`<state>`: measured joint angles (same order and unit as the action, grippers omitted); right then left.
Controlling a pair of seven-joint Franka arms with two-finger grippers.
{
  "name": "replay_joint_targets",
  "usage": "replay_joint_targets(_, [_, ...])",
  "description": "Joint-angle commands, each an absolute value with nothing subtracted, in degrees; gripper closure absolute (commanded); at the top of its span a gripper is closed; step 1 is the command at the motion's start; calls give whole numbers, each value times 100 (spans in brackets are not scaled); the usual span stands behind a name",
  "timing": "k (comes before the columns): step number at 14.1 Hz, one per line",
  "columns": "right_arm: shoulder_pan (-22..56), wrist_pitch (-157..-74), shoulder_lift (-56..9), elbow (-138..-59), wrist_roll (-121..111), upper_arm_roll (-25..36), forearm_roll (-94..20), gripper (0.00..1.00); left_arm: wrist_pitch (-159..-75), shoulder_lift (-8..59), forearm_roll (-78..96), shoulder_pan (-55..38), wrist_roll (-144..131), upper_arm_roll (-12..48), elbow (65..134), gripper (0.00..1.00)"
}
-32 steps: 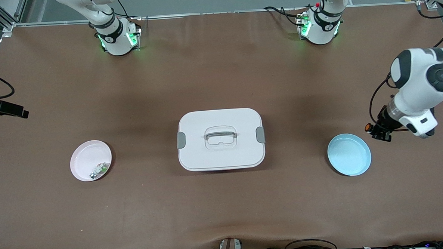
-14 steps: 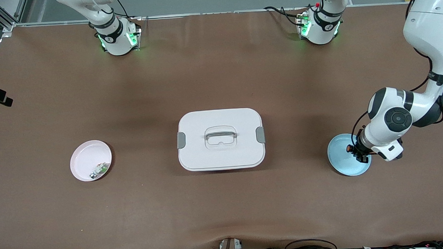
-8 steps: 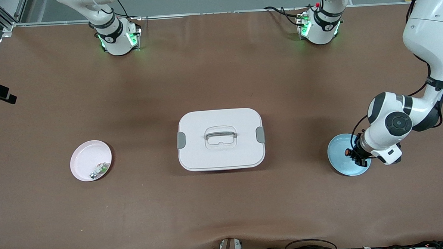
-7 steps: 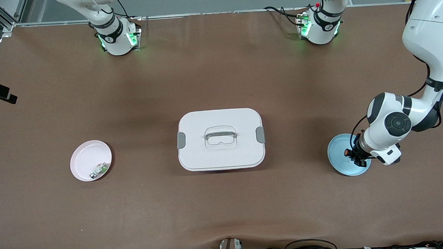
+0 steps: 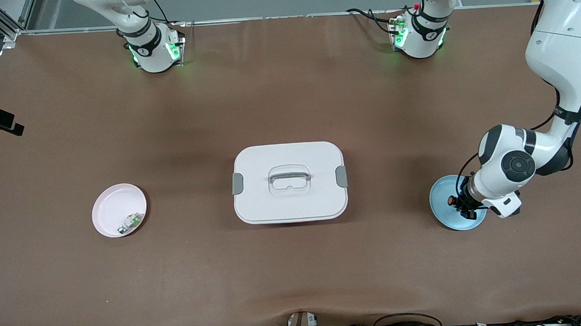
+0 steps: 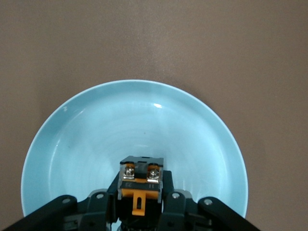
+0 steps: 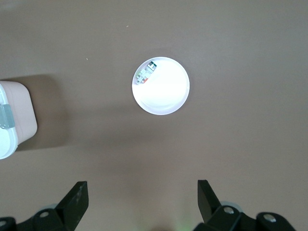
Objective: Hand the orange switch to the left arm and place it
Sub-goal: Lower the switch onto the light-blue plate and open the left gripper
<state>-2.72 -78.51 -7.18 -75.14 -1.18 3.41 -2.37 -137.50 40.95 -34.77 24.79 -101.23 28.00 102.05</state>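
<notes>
The orange switch [image 5: 450,201], black with an orange end, is held low over the blue plate [image 5: 444,217] at the left arm's end of the table. My left gripper [image 5: 458,205] is shut on it. The left wrist view shows the switch [image 6: 141,179] between the fingers [image 6: 172,204] of the left gripper [image 6: 141,204], with the plate [image 6: 96,125] close under it. Whether the switch touches the plate I cannot tell. The white box [image 5: 289,182] stands at mid-table. My right gripper [image 7: 142,192] hangs open and empty, high over the right arm's end of the table.
A pink plate [image 5: 111,210] holding a small green-and-silver component [image 5: 130,222] lies at the right arm's end; the right wrist view shows this plate [image 7: 166,94] and a corner of the box [image 7: 12,120]. Cables run along the table's edge nearest the front camera.
The left gripper has come down with the switch from beside the blue plate to low over it. The right arm has shifted only slightly.
</notes>
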Motion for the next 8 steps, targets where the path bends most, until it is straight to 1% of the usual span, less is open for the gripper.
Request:
replay_joint_targets(1, [-193, -7866, -633, -7559, -395, 369, -79, 0, -13808, 4175, -3639, 2435, -10187, 2777, 10099, 91])
replay_joint_targets(3, [-185, -7858, -633, -7559, -500, 448, -79, 0, -13808, 4192, -3673, 2435, -10160, 2777, 10099, 83])
replay_joint_targets(6, [-211, -7823, -633, -7559, -554, 510, -105, 0, -13808, 4219, -3771, 2443, -10134, 2777, 10090, 60])
replay_joint_targets(8, [-237, -7813, -633, -7550, -545, 589, -167, 0, -13808, 4219, -3779, 2443, -10099, 2777, 10090, 41])
